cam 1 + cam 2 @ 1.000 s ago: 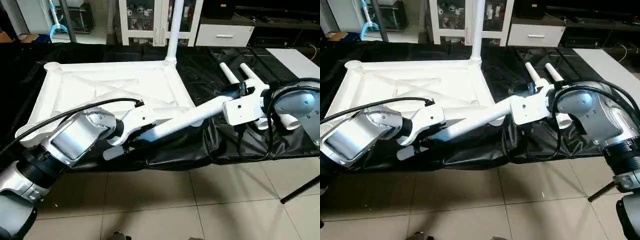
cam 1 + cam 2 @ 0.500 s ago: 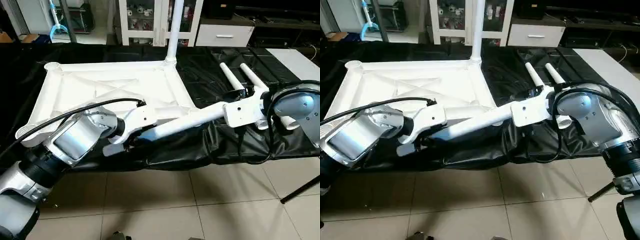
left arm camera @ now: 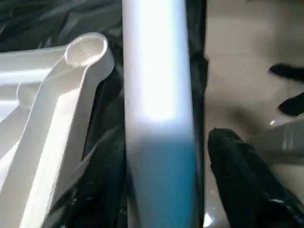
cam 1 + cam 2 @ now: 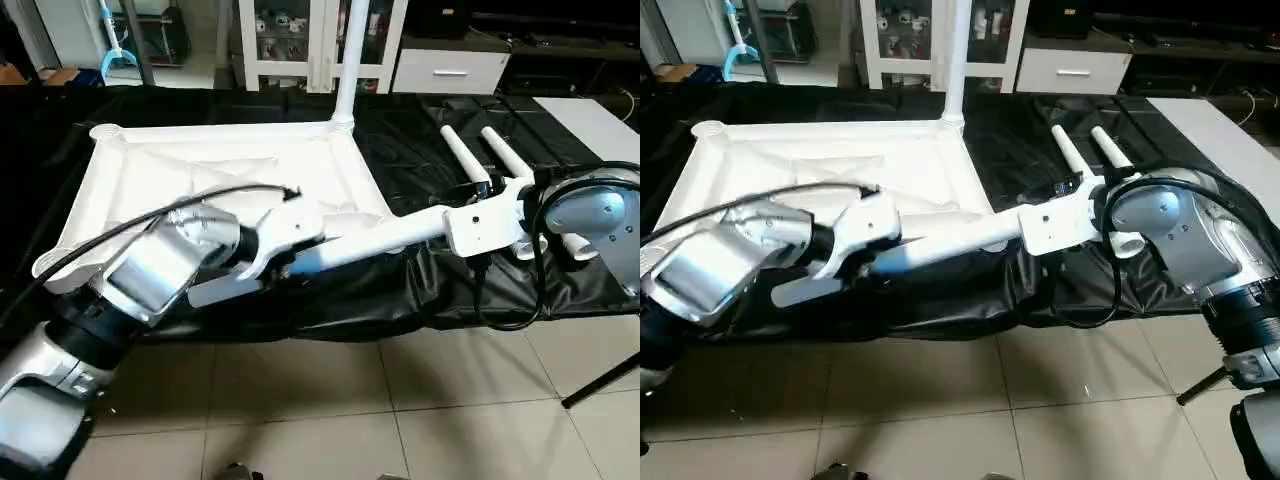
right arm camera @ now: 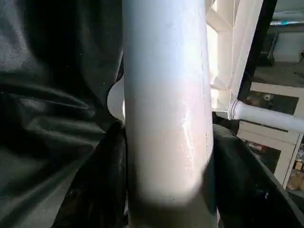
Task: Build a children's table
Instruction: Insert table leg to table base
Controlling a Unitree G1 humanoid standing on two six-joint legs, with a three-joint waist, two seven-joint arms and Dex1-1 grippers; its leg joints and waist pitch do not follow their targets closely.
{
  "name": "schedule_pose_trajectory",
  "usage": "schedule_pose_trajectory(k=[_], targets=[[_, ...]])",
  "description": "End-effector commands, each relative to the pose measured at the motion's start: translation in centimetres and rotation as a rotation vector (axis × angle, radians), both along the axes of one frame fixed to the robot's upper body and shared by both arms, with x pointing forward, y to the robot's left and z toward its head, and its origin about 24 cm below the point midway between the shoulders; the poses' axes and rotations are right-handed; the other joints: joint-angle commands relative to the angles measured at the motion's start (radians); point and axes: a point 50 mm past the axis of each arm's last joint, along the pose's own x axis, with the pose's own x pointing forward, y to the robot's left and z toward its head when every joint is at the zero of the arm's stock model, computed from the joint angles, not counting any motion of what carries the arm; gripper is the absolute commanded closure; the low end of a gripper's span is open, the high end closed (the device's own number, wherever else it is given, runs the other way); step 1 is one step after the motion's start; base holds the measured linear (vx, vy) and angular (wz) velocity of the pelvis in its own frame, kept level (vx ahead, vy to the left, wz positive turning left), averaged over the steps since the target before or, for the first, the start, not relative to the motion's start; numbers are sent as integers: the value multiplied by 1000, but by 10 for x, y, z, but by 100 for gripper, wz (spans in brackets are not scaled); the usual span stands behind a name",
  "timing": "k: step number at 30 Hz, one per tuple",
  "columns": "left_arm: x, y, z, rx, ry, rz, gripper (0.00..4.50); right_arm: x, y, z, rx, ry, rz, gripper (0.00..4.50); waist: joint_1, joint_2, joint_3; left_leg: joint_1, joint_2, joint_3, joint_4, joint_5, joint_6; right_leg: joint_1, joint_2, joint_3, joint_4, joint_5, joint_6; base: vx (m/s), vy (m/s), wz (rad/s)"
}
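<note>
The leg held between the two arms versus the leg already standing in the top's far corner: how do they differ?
The held leg lies nearly level along the near edge of the table top, with both grippers at it; the fitted leg stands upright in the far right corner socket, untouched. The held leg is seated in no socket; the fitted one is. Both are long white tubes.

place: looks like a home living room | clues: white glass-door cabinet [image 4: 320, 40], drawer unit [image 4: 450, 70], tiled floor [image 4: 400, 400]
</note>
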Motion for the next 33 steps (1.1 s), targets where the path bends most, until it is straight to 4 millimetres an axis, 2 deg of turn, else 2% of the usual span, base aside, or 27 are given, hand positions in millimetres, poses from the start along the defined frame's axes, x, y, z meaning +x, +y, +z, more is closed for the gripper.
schedule_pose_trajectory(k=[1, 4, 7, 9, 10, 11, 12, 13, 14, 15, 16, 18, 19, 21, 22, 23, 24, 25, 26, 27, 28, 29, 30, 31, 33], targets=[[0, -4, 16, -40, -21, -44, 130, -2, 0, 0, 6, 10, 5, 257, 2, -3, -79, 30, 39, -8, -70, -200, 39, 48, -51, 33, -60, -120, -280, 0, 0, 0], [2, -3, 26, -107, -13, -49, 123, -3, -3, -2, -2, 25, -6, 258, 2, -2, -78, 31, 39, -8, -71, -211, 35, 47, -52, 34, -63, -137, -278, 0, 0, 0], [10, -1, 45, -234, -41, -13, 123, -5, -8, -7, -14, 50, -32, 259, 7, -2, -78, 33, 38, -7, -71, -220, 32, 46, -50, 33, -64, -140, -282, 0, 0, 0], [14, -1, 54, -297, -41, 10, 123, -5, -11, -8, -17, 59, -43, 259, 8, -4, -77, 33, 38, -8, -72, -231, 29, 47, -50, 33, -64, -151, -278, 0, 0, 0], [19, 2, 67, -385, -54, 47, 123, -6, -14, -11, -19, 72, -60, 259, 7, -5, -75, 32, 36, -6, -71, -234, 28, 46, -49, 33, -65, -159, -276, 0, 0, 0], [24, 5, 77, -450, -74, 81, 123, -8, -17, -13, -20, 81, -74, 259, 10, -3, -76, 36, 35, -5, -69, -237, 28, 45, -49, 33, -67, -161, -278, 0, 0, 0], [25, 5, 78, -456, -76, 85, 123, -8, -18, -13, -20, 82, -76, 259, 10, -3, -76, 36, 35, -5, -69, -237, 28, 45, -49, 33, -67, -161, -278, 0, 0, 0], [32, 11, 92, -546, -113, 138, 123, -9, -23, -15, -9, 93, -104, 259, 12, -7, -78, 31, 34, -6, -69, -231, 34, 48, -49, 33, -67, -155, -274, 0, 0, 0], [37, 16, 102, -603, -156, 188, 123, -9, -27, -15, 15, 89, -132, 259, 12, -7, -76, 33, 33, -5, -68, -234, 36, 47, -48, 33, -68, -161, -272, 0, 0, 0], [41, 21, 109, -646, -196, 234, 123, -9, -30, -15, 41, 83, -159, 259, 12, -8, -77, 28, 33, -7, -68, -232, 39, 50, -49, 32, -69, -167, -268, 0, 0, 0], [45, 26, 115, -689, -237, 283, 123, -9, -34, -15, 69, 74, -187, 259, 12, -11, -78, 30, 34, -8, -68, -232, 40, 49, -49, 31, -69, -166, -266, 0, 0, 0], [58, 51, 132, -759, -402, 514, 123, -8, -48, -15, 216, 60, -337, 259, 13, -13, -77, 30, 35, -8, -67, -239, 43, 48, -50, 31, -72, -188, -253, 0, 0, 0], [60, 56, 134, -763, -433, 554, 123, -9, -51, -16, 241, 60, -367, 259, 11, -14, -77, 29, 34, -9, -67, -237, 46, 48, -47, 31, -73, -190, -248, 0, 0, 0], [64, 82, 147, -781, -597, 732, 123, -13, -64, -24, 348, 72, -501, 259, 12, -14, -78, 28, 34, -11, -68, -231, 44, 49, -48, 30, -73, -200, -228, 0, 0, 0], [65, 94, 153, -786, -660, 806, 123, -15, -68, -29, 407, 74, -555, 259, 10, -12, -75, 27, 34, -11, -69, -226, 42, 47, -47, 30, -75, -198, -218, 0, 0, 0], [63, 116, 163, -798, -765, 943, 123, -16, -71, -35, 532, 48, -647, 260, 8, -7, -76, 27, 34, -12, -71, -224, 34, 45, -47, 29, -73, -193, -214, 0, 0, 0], [63, 116, 163, -798, -765, 943, 123, -16, -71, -35, 532, 48, -647, 260, 6, -6, -78, 27, 34, -12, -71, -230, 30, 44, -47, 28, -72, -194, -213, 0, 0, 0], [63, 119, 164, -800, -775, 958, 123, -16, -71, -35, 546, 43, -657, 260, 2, -9, -79, 27, 36, -16, -74, -228, 15, 47, -48, 24, -71, -194, -212, 0, 0, 0], [59, 135, 170, -818, -834, 1050, 123, -15, -72, -36, 692, -13, -735, 260, 0, -1, -78, 32, 35, -12, -73, -231, 10, 38, -49, 27, -72, -177, -217, 0, 0, 0], [57, 143, 171, -833, -849, 1098, 123, -13, -69, -32, 834, -79, -785, 260, 0, -1, -78, 32, 35, -12, -73, -231, 10, 38, -49, 27, -72, -177, -217, 0, 0, 0], [56, 147, 170, -843, -853, 1123, 123, -12, -68, -29, 929, -123, -818, 260, -3, -1, -77, 33, 36, -13, -75, -236, -11, 36, -49, 26, -70, -173, -225, 0, 0, 0], [55, 152, 166, -875, -848, 1172, 123, -11, -62, -25, 1050, -150, -830, 261, -4, 6, -76, 37, 37, -12, -77, -249, -20, 32, -50, 27, -70, -170, -229, 0, 0, 0], [55, 154, 158, -881, -830, 1209, 123, -10, -52, -20, 1161, -177, -799, 262, -4, 4, -78, 37, 36, -14, -77, -248, -24, 35, -49, 25, -67, -167, -229, 0, 0, 0], [55, 154, 158, -881, -830, 1209, 123, -10, -52, -20, 1161, -177, -799, 262, -2, 7, -77, 40, 38, -13, -78, -248, -31, 32, -50, 26, -68, -159, -226, 0, 0, 0], [59, 154, 138, -887, -787, 1303, 123, -12, -28, -16, 1335, -147, -714, 262, -2, 12, -76, 42, 39, -12, -80, -263, -36, 31, -49, 26, -68, -154, -223, 0, 0, 0]])
